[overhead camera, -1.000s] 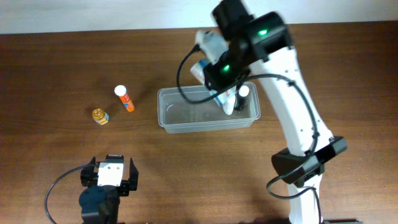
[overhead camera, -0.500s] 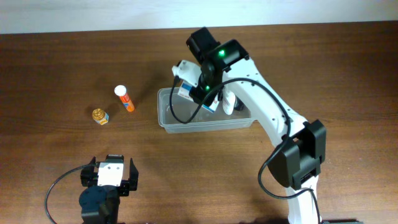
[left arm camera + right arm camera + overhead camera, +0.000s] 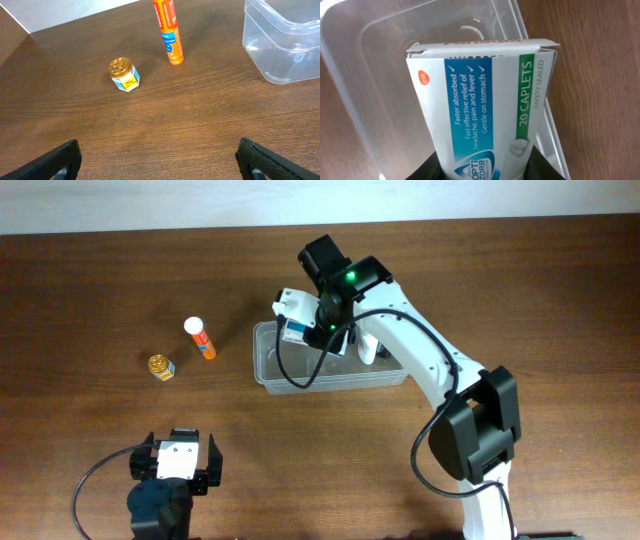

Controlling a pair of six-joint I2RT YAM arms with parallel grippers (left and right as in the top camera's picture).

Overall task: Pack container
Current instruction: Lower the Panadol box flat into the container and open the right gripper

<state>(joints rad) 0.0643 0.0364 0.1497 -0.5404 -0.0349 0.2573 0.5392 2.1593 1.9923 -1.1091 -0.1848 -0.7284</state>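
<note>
The clear plastic container stands mid-table; it also shows in the left wrist view and the right wrist view. My right gripper is shut on a white, blue and green caplet box and holds it over the container's left half. A white bottle stands inside the container at its right part. An orange tube and a small gold-lidded jar lie on the table left of the container. My left gripper is open and empty near the front edge.
The brown wooden table stretches to a pale wall at the back. The right arm reaches across from the front right over the container.
My right gripper has carried the caplet box leftward and lower, from above the container's right part to over its left half. The left arm has not moved.
</note>
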